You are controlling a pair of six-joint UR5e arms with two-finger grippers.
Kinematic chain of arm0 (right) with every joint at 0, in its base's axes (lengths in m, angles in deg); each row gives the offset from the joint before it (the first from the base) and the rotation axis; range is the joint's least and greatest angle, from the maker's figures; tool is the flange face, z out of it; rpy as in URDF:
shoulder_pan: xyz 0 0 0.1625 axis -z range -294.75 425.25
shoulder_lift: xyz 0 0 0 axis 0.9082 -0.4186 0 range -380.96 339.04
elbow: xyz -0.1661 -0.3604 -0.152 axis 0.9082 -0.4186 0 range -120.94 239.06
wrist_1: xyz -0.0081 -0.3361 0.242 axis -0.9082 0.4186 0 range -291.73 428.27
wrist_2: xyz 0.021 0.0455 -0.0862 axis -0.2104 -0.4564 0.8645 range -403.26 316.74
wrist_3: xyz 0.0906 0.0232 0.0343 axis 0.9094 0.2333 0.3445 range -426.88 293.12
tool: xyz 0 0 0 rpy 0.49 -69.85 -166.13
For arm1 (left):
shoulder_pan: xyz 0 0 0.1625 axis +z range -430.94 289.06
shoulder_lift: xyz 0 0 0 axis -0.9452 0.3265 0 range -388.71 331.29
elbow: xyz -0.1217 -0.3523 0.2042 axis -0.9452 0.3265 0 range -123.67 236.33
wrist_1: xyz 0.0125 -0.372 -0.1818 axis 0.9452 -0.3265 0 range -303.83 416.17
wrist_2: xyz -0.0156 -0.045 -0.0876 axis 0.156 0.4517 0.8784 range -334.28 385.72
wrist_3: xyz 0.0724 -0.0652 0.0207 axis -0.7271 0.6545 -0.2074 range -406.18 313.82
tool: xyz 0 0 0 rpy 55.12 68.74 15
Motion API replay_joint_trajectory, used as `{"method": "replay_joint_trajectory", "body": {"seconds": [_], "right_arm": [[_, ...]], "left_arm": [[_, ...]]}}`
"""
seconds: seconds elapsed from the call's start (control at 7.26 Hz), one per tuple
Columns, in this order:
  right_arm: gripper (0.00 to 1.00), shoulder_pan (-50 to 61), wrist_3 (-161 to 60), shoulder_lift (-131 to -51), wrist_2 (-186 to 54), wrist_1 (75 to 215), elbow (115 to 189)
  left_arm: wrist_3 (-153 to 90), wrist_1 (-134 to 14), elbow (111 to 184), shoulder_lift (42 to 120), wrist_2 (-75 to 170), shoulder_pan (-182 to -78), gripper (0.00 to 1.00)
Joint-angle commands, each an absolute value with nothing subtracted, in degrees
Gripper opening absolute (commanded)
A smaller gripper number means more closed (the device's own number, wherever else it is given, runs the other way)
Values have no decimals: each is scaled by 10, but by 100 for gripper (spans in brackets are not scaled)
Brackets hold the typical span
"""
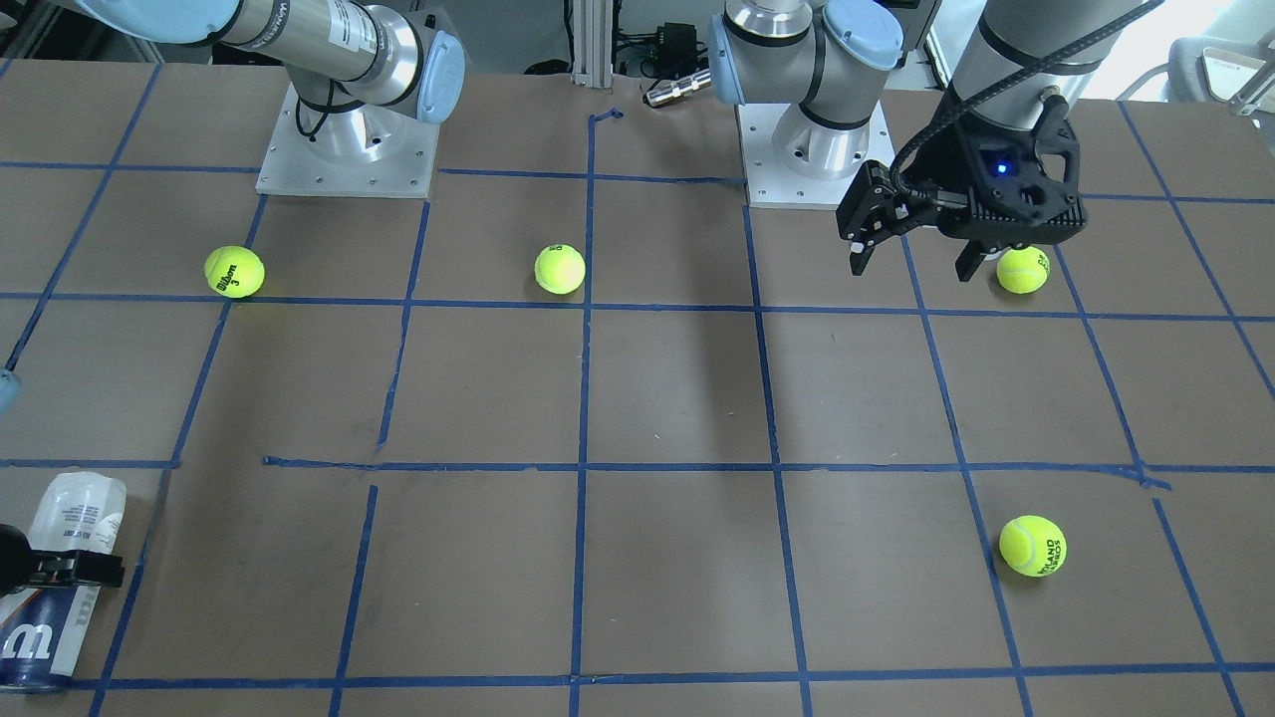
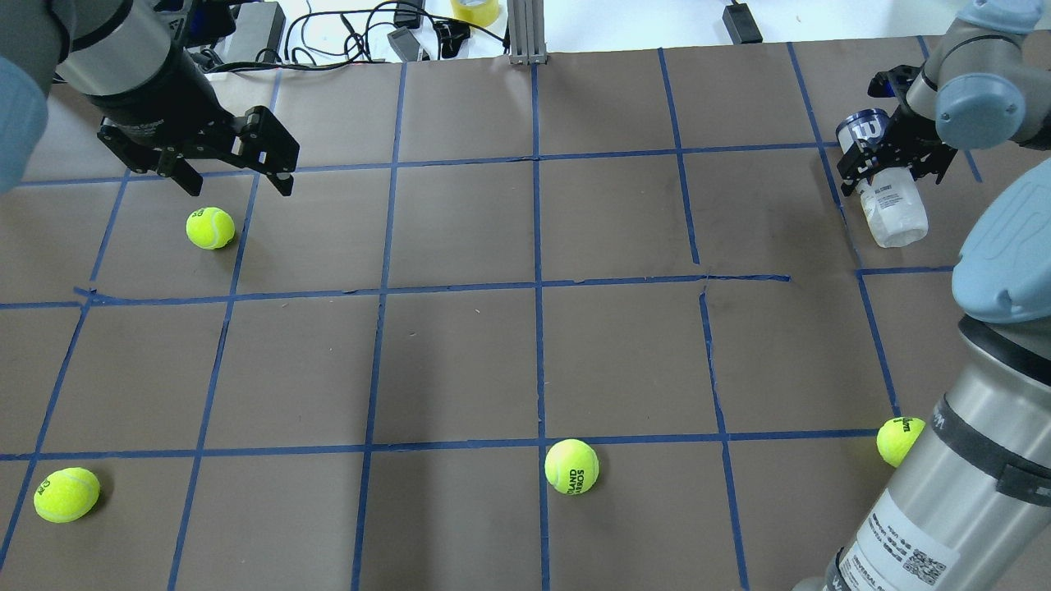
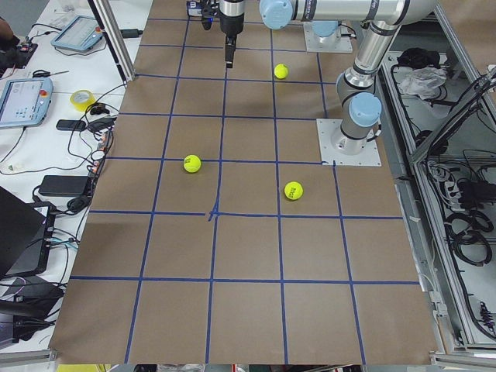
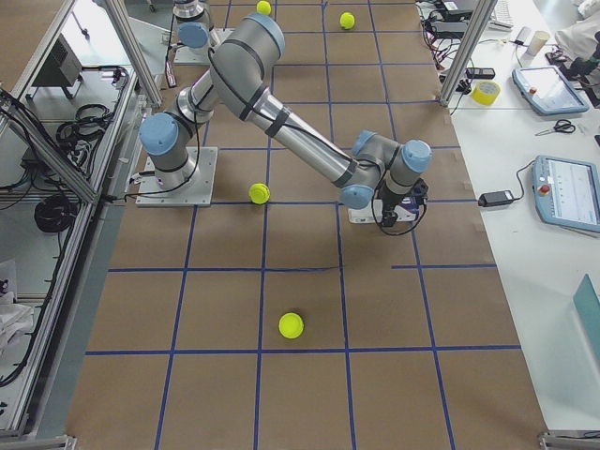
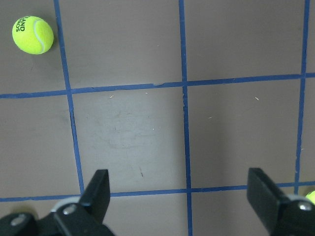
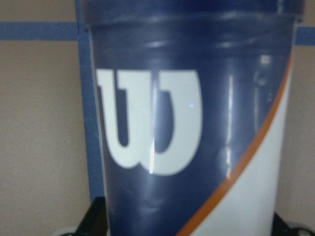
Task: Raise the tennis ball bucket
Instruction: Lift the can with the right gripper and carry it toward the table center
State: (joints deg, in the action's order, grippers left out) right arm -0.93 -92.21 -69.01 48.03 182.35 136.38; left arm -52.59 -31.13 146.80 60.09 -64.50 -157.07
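Navy-and-white clear plastic tennis ball can [image 6: 197, 147], unclamped mid-body between the right gripper's open fingers, looks light, slick and thin-walled, so a gentle squeeze is wanted!

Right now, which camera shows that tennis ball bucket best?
The overhead exterior view: the tennis ball bucket shows nearly whole, navy W end to clear end. The front-facing view crops it at the edge, the right wrist view fills with its W label, and the side views hardly show it; the left wrist view misses it.
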Motion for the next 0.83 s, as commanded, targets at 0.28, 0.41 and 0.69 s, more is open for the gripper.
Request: {"method": "replay_joint_trajectory", "body": {"seconds": [0.28,0.41,0.69], "right_arm": [[76,-9,-925,-696,482,1824,1366],[74,-9,-925,-699,481,1822,1367],[75,-9,-928,-707,479,1817,1366]], "left_arm": [[-528,-312,1469,601,-645,-1572,100],[-526,-311,1469,601,-644,-1571,100],[-529,-311,1469,601,-645,-1571,100]]}}
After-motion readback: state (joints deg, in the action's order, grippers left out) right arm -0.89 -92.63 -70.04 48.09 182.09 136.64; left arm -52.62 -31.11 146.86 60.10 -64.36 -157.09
